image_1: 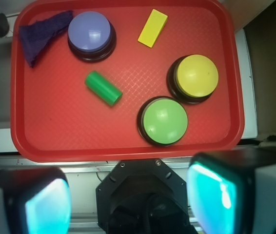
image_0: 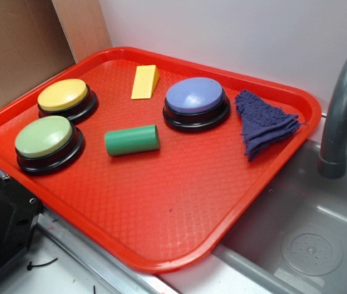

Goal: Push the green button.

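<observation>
While the claw (image_1: 130, 204) is held released at the frame's bottom, the green button (image_1: 165, 120) is seen just above it.

The red tray (image_0: 179, 202) looks like hard plastic with a fine diamond-textured floor and a smooth, slightly shiny rim. The green button (image_1: 165, 120) has a smooth plastic dome with a soft sheen, set in a glossy black base. The yellow button (image_1: 197, 75) and blue button (image_1: 91, 31) share that finish. The green cylinder (image_0: 132, 140) and yellow wedge (image_0: 144, 82) look matt. The purple cloth (image_0: 264, 122) is rough, nubby fabric. The grey sink (image_0: 320, 239) and faucet (image_0: 344, 104) appear dull plastic.
</observation>
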You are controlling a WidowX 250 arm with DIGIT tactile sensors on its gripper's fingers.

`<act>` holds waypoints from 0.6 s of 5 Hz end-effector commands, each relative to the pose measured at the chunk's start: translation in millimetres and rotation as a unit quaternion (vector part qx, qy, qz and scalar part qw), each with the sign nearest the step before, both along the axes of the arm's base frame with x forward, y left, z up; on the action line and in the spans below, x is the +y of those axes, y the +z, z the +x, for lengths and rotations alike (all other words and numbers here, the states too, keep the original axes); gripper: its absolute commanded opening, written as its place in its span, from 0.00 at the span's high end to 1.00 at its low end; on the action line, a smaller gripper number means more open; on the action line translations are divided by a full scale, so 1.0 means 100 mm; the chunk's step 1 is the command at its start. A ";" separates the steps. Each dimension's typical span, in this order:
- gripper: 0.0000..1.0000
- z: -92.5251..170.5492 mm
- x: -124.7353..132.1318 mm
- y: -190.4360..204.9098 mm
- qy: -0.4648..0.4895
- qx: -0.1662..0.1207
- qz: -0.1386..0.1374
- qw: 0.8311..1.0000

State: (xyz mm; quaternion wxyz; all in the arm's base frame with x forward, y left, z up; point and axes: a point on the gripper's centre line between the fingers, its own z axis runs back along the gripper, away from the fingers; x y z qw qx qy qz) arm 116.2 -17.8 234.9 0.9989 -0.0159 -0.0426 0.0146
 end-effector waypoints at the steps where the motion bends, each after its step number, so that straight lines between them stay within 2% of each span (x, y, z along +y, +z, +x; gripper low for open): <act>1: 0.00 0.00 0.00 0.00 0.000 0.000 0.000 1.000; 2: 0.00 0.09 0.40 -0.37 0.036 0.031 -0.026 0.999; 3: 0.00 0.17 0.60 -0.67 0.027 0.039 -0.006 0.999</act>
